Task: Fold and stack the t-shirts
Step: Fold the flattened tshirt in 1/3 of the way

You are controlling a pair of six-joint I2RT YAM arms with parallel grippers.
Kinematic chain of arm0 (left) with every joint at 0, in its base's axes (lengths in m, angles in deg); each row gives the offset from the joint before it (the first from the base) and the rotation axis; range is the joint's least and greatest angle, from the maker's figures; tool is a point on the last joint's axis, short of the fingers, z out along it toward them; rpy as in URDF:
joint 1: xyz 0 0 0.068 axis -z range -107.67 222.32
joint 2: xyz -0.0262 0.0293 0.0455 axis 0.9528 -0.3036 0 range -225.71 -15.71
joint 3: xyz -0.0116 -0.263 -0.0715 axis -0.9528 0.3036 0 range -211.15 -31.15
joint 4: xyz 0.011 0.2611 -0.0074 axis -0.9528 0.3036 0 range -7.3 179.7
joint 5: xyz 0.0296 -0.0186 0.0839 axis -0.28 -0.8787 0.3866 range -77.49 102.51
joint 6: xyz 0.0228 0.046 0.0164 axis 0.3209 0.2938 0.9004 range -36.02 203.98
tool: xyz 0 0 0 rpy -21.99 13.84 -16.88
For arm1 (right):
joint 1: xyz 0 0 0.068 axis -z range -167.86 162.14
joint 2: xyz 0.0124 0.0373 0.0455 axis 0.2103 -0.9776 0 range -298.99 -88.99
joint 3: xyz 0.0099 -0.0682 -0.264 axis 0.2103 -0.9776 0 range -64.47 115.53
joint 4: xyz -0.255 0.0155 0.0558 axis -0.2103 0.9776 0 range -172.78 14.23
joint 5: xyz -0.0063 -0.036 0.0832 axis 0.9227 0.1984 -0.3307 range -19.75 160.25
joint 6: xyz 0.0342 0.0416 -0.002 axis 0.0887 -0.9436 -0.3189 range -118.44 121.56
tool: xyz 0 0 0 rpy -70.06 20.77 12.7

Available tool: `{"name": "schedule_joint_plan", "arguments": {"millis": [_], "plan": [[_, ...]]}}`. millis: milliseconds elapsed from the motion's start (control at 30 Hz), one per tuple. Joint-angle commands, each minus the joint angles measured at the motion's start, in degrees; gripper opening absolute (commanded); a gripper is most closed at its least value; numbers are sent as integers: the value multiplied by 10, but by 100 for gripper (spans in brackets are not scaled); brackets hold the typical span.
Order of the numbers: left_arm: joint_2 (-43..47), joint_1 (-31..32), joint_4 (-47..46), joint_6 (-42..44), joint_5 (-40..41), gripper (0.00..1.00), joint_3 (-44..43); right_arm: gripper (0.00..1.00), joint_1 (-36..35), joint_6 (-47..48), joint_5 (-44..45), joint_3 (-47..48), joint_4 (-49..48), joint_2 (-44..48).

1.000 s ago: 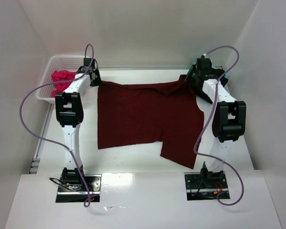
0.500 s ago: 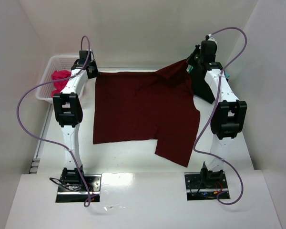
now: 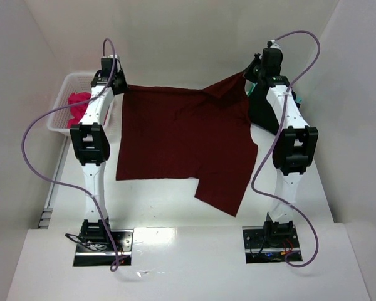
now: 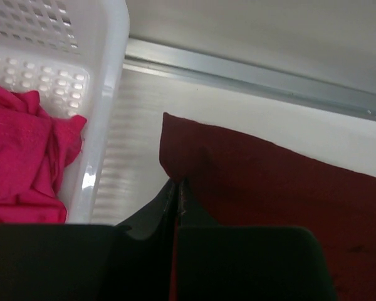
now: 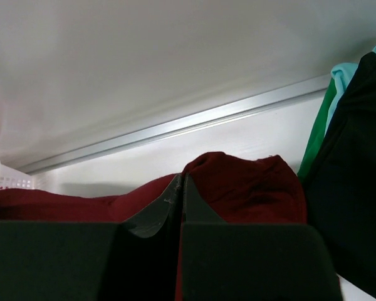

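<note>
The dark maroon t-shirt (image 3: 182,141) hangs stretched between the two arms at the far side of the table (image 3: 175,213), held by its far edge. The left gripper (image 4: 178,185) is pressed together on the cloth just inside the shirt's far left corner. The right gripper (image 5: 180,180) is pinched on a bunched fold at the far right corner, which rides higher than the left one. From that edge the cloth falls toward the arm bases, ending in a straight hem and a longer flap at the near right. From above it looks as if the lower part rests on the table, though that is hard to tell. The bright pink t-shirt (image 4: 22,157) lies crumpled in the white basket (image 4: 106,94), just left of the left gripper. The black t-shirt (image 5: 357,188) and a teal cloth (image 5: 341,72) sit just right of the right gripper. Compared with a second ago, both grippers stand higher and farther back. The held edge has gone up with them, and the near hem has drawn away from the bases.
</note>
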Motion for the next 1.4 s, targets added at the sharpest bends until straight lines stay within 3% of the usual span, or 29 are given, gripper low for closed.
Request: {"name": "schedule_joint_plan", "arguments": {"millis": [0,233,467,900,1367], "plan": [[-12,-10,11,17,20,0,-32,0,3,-4,0,-9,1,28],[22,-10,24,22,38,0,25,0,3,-27,0,-146,-36,124],[99,-10,9,22,43,0,159,0,3,-55,-18,-318,-64,233],[238,-10,-16,17,59,0,374,0,3,-86,-49,-531,-72,398],[272,-10,-36,7,53,0,474,0,-25,-113,-24,-635,-44,442]]}}
